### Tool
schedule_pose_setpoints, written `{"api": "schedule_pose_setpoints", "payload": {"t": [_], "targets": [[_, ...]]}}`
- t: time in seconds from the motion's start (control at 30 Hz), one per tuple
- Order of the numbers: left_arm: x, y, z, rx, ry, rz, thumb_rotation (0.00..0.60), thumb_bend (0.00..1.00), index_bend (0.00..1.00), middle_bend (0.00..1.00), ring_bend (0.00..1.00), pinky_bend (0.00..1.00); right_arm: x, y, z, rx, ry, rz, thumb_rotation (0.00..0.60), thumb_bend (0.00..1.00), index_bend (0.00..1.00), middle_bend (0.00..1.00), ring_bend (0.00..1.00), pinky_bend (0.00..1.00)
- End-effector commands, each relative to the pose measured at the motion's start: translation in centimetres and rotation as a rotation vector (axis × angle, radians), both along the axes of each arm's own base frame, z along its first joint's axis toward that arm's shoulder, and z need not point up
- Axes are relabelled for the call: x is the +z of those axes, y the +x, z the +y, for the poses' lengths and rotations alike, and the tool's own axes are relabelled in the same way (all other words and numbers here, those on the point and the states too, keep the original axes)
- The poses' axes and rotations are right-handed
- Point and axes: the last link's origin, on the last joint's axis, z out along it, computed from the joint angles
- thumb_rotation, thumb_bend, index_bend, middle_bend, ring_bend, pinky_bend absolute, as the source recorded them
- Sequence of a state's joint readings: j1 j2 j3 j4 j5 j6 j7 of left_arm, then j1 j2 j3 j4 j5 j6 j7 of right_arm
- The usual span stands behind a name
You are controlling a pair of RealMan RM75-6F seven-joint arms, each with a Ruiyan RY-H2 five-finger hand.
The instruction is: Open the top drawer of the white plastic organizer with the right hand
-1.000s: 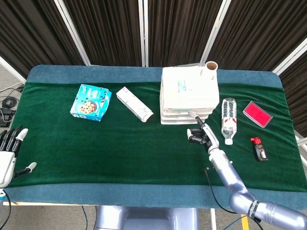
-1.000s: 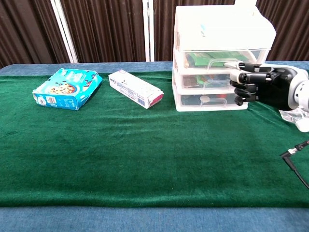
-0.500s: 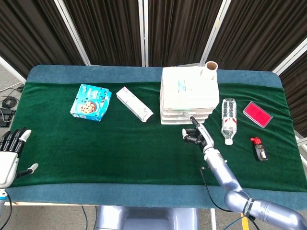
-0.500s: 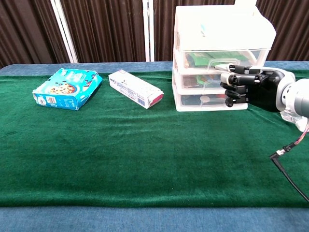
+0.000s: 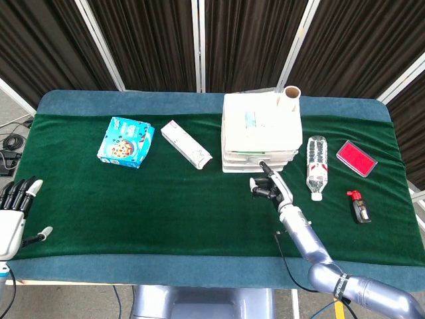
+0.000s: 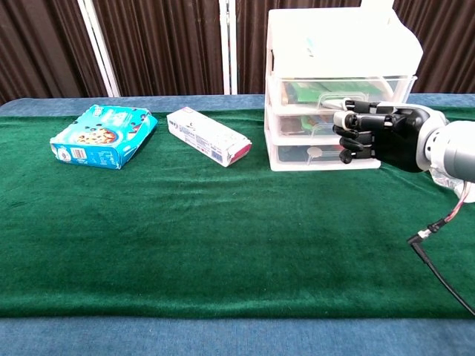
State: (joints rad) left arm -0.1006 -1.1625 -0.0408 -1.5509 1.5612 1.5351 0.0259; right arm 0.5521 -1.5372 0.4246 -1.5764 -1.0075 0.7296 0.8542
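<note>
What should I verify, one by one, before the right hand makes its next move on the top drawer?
1. Top drawer closed: not ok, it is slightly pulled out.
2. Right hand at top drawer height: ok, its index finger is at the top drawer's handle.
3. Fingers hooked on a handle: cannot tell, they are curled in front of the organizer.
4. Pull path toward the robot: ok, bare green cloth.
5. Water bottle out of the way: ok, it lies beside the organizer.
6. Left hand clear: ok, at the table's left edge, open.
</note>
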Motion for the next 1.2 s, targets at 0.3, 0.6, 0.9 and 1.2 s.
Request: {"api": "schedule_pose_setpoints", "payload": {"t": [0.3, 0.6, 0.9, 1.2], "targets": [[0.0, 0.0, 0.0, 0.000, 0.000, 0.000, 0.600, 0.07, 0.00, 0.00, 0.00, 0.00, -0.2, 0.2, 0.4, 0.008, 0.005, -0.007, 0.600, 0.52, 0.28, 0.83, 0.83, 0.70], [0.0, -0.1, 0.0, 0.004, -0.001, 0.000, 0.600, 0.07, 0.00, 0.00, 0.00, 0.00, -0.1, 0.4, 0.9, 0.018, 0.012, -0.015, 0.600, 0.52, 0.28, 0.83, 0.83, 0.70], [0.0, -0.1, 0.1, 0.006, -0.001, -0.001, 0.600, 0.07, 0.00, 0.00, 0.00, 0.00, 0.2, 0.2, 1.2, 0.018, 0.017, -0.023, 0.600, 0.52, 0.28, 0.83, 0.83, 0.70], [0.1, -0.1, 0.1, 0.006, 0.002, -0.003, 0.600, 0.07, 0.00, 0.00, 0.00, 0.00, 0.2, -0.1, 2.0, 0.020, 0.023, -0.019, 0.600, 0.52, 0.28, 0.83, 0.83, 0.70]]}}
